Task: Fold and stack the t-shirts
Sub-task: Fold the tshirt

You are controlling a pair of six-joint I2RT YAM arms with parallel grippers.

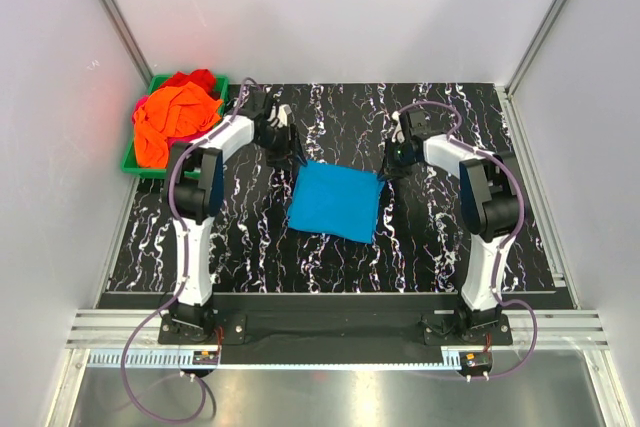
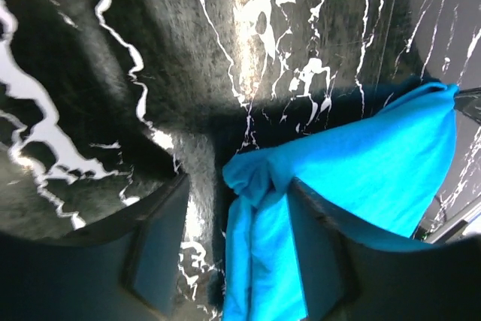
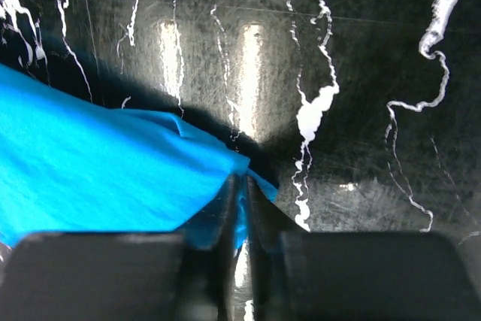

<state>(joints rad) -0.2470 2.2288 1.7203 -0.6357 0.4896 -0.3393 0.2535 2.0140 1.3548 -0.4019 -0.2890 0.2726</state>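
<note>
**A:** What is sitting farthest left?

**B:** A green bin [image 1: 128, 162] is standing at the far left corner of the table [image 1: 240, 247], well to the left of both sets of fingers. An orange shirt [image 1: 165, 122] is heaping over its rim. A red shirt [image 1: 200, 78] is showing just behind the orange one.

**A:** And the left gripper?

**B:** The left gripper [image 2: 237, 186] is hanging low over the far left corner of the blue shirt [image 2: 361, 163]. Its fingers [image 2: 154, 249] are standing wide apart and gripping nothing. The bunched corner is lying in the gap between them, and the cloth is running on past the finger on the right of the wrist view.

**A:** Where is the rest of that shirt lying?

**B:** It is lying flat mid-table as a rough folded square, between the two grippers.

**A:** What is the right gripper doing?

**B:** The right gripper [image 3: 240, 193] is pinching the far right corner. Its fingers [image 3: 222, 219] are pressing almost together, with a thin strip of blue showing in the slit. The cloth is spreading away to the left of the fingers in that view. Bare marbled tabletop is lying ahead of them and to their right.
</note>
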